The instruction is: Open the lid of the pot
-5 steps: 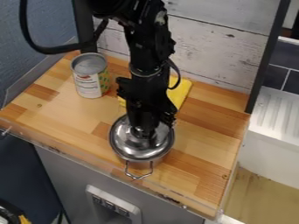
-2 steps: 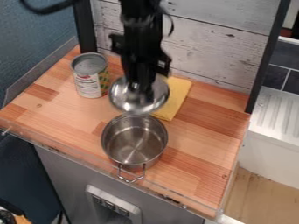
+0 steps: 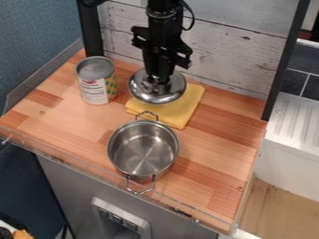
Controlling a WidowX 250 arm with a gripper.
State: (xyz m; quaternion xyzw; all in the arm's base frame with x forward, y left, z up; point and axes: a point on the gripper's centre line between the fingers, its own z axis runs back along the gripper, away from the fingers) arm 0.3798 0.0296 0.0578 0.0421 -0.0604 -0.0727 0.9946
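My gripper (image 3: 160, 79) hangs over the back middle of the wooden counter, shut on the knob of the round metal lid (image 3: 157, 94). The lid is held in the air above the yellow cloth, tilted a little, behind the pot. In front of it stands the steel pot (image 3: 143, 148), uncovered, its inside and base in sight. One wire handle of the pot points to the counter's front edge and the other to the back.
A tall can (image 3: 96, 80) stands at the back left of the counter. The folded yellow cloth (image 3: 177, 112) lies flat behind the pot. A white plank wall (image 3: 218, 51) closes off the back, and a white sink (image 3: 293, 140) is at the right.
The lid has come off the pot in my gripper and moved up and back, over the cloth. The pot has shifted slightly left, and its back handle has come into sight.
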